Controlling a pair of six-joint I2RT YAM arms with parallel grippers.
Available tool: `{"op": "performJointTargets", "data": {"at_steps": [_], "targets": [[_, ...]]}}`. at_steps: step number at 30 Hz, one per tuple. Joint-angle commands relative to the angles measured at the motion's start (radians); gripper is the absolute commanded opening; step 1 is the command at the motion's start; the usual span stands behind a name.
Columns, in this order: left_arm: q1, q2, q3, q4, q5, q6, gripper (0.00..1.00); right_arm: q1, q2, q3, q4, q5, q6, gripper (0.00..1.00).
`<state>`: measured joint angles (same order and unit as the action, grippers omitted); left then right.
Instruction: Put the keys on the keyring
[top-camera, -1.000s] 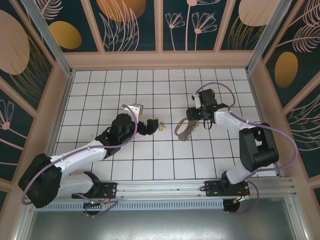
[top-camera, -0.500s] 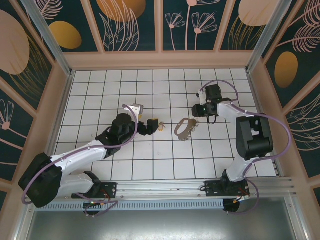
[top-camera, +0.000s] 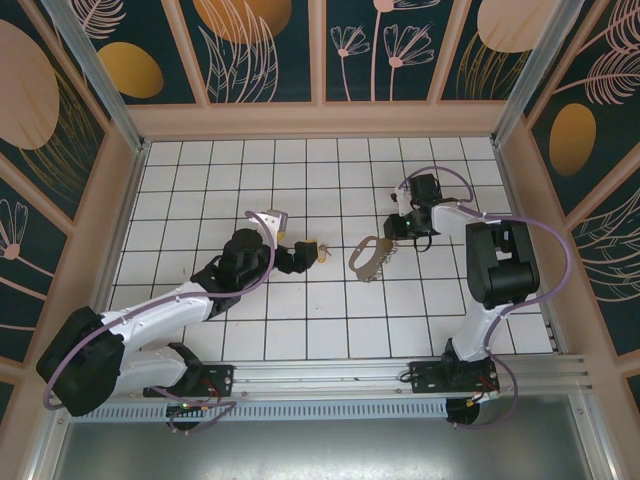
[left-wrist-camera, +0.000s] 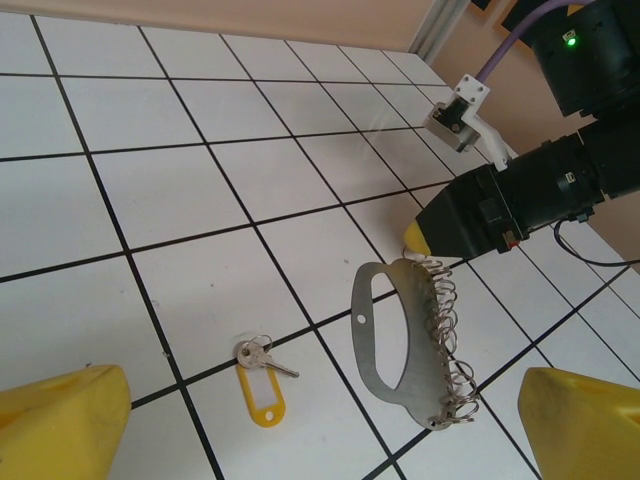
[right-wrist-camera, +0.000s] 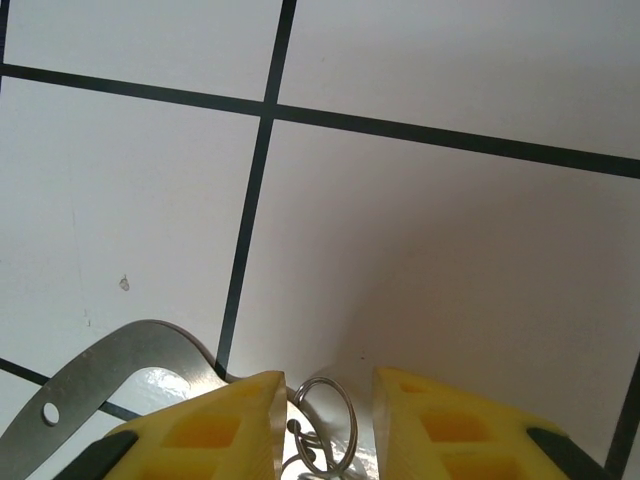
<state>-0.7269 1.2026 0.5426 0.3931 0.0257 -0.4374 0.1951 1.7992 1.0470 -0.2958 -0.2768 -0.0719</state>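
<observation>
A small silver key on a yellow tag (left-wrist-camera: 262, 385) lies flat on the white tiles, just ahead of my left gripper (left-wrist-camera: 320, 440), whose yellow fingers (left-wrist-camera: 60, 425) stand wide open on either side of it. In the top view the key (top-camera: 321, 250) sits between the left gripper (top-camera: 303, 256) and the keyring holder (top-camera: 367, 258). The holder is a curved metal plate (left-wrist-camera: 400, 340) with several wire rings along one edge. My right gripper (right-wrist-camera: 328, 400) stands narrowly open at the plate's far end, with one ring (right-wrist-camera: 325, 420) in the gap. Its left finger (right-wrist-camera: 200, 430) overlaps the plate's edge (right-wrist-camera: 110, 370).
The black body of the right arm (left-wrist-camera: 520, 200) lies low over the tiles beyond the plate. Wooden walls (top-camera: 320, 120) ring the tiled floor. Bare tiles (top-camera: 330, 320) stretch in front of the key and plate.
The right arm has folded in, its forearm swinging toward the back while its fingertips stayed at the plate's end. The plate, key and left arm have barely moved.
</observation>
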Motion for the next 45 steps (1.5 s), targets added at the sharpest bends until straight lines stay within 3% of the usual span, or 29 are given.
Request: {"op": "performJointTargets", "data": {"at_steps": [1, 11, 18, 31, 37, 45], "targets": [[-0.007, -0.026, -0.013, 0.031, 0.015, 0.029, 0.99, -0.008, 0.009, -0.013, -0.002, -0.038, 0.011, 0.29], [-0.007, -0.045, -0.024, 0.046, 0.024, 0.031, 0.99, -0.008, 0.009, -0.024, -0.013, -0.020, 0.006, 0.26], [-0.008, -0.061, -0.027, 0.034, 0.016, 0.033, 0.99, -0.008, 0.005, -0.028, -0.015, -0.024, 0.004, 0.15], [-0.007, -0.099, -0.012, -0.018, -0.017, 0.062, 0.99, -0.005, -0.002, -0.028, -0.019, -0.044, 0.001, 0.10], [-0.007, -0.098, -0.012, -0.022, -0.016, 0.060, 0.99, 0.009, -0.055, -0.032, -0.034, -0.055, -0.004, 0.00], [-0.008, -0.118, -0.015, -0.045, -0.021, 0.062, 0.99, 0.065, -0.173, -0.058, -0.040, -0.084, -0.022, 0.00]]}}
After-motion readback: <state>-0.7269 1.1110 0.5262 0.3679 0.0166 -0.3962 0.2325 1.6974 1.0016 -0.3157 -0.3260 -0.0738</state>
